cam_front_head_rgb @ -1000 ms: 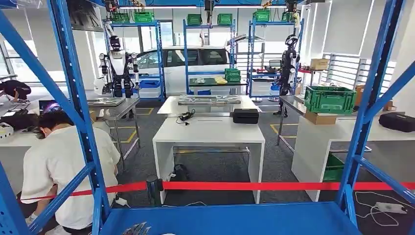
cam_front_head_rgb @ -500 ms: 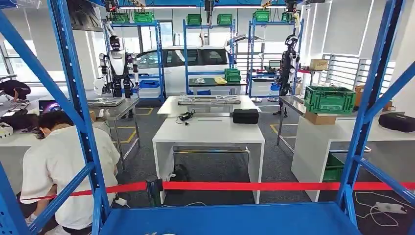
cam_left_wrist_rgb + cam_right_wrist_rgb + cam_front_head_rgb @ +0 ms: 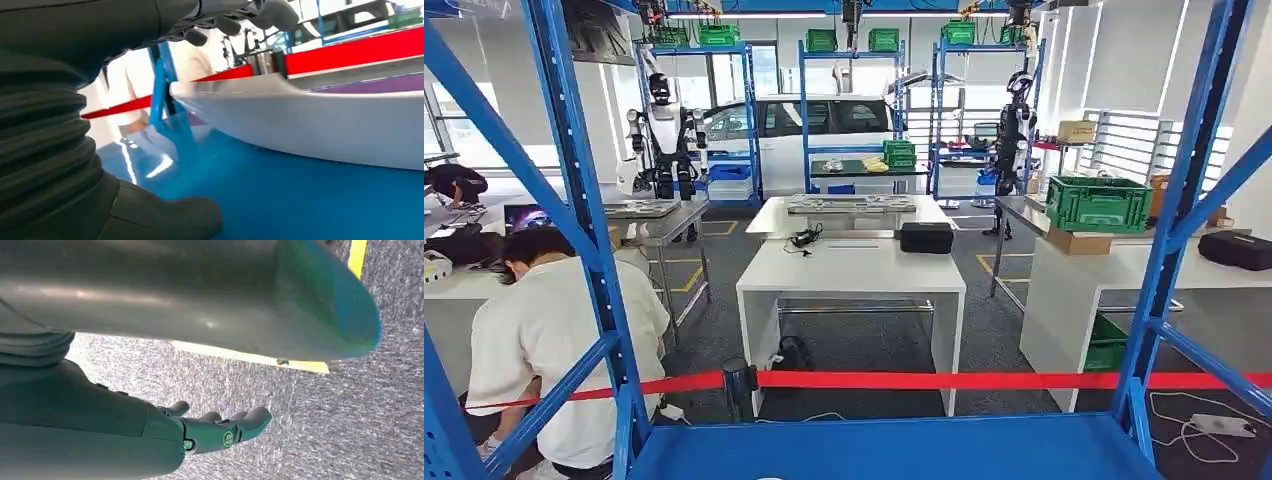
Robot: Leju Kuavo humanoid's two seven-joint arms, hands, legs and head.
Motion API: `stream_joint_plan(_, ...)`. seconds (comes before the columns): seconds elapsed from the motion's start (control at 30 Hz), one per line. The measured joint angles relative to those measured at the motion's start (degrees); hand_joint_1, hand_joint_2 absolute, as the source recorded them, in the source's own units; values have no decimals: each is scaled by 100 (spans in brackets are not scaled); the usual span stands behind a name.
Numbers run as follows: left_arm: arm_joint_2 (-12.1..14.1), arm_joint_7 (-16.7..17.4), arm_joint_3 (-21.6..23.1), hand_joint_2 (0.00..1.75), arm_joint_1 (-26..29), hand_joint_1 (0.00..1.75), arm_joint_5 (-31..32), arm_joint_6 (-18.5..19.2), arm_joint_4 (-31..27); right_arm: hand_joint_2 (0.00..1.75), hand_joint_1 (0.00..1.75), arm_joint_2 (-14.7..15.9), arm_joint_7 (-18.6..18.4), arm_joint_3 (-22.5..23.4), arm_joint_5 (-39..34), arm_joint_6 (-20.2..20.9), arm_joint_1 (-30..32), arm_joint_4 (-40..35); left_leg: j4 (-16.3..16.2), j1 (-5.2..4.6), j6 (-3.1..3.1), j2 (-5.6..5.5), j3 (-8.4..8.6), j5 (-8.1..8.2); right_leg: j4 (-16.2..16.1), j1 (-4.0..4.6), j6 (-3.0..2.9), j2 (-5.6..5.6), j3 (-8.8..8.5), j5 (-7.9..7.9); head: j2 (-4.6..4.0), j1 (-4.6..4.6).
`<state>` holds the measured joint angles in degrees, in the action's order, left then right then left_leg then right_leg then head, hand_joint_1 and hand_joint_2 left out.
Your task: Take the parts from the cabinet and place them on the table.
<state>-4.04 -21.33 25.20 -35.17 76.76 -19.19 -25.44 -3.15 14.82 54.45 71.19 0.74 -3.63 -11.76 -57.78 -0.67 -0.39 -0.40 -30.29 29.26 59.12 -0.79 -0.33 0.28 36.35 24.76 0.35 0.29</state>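
Left wrist view | white part (image 3: 320,120) on blue shelf (image 3: 300,200) | left robot hand (image 3: 235,20) above it

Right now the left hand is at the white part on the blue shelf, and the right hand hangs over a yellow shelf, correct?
Not quite. The right hand hangs over grey carpet floor with a yellow line, per the right wrist view. The left hand is indeed at the white part on the blue shelf.

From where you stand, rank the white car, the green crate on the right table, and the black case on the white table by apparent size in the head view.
1. white car, largest though farthest
2. green crate
3. black case, smallest
Distances from the camera differ, so this ranks apparent size only.
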Motion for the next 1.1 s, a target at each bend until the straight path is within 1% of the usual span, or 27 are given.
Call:
stream_joint_plan(0.13,-140,-149,90,175,-33,0,-9,-44,86,0,0,0,-4,31,9,-11,1,0,0,-2,1,0,0,1,-1,0,2,0,-4,1,0,0)
stream_joint_plan(0.27,-263,-173,142,175,-33,0,-55,-83,153,0,0,0,0,37,24,-13,3,0,0,-2,3,2,-16,8,-2,0,4,1,-9,3,0,0)
stream_joint_plan(0.47,-371,-210,184,175,-40,0,-111,-61,219,0,0,0,0,37,63,-13,4,0,0,-2,6,1,-13,11,-2,0,10,0,-15,7,0,0)
stream_joint_plan(1.1,-426,-212,219,175,-68,0,-120,-59,282,0,0,0,0,37,66,-13,18,0,0,-3,10,2,-7,13,-3,0,17,0,-23,11,0,0)
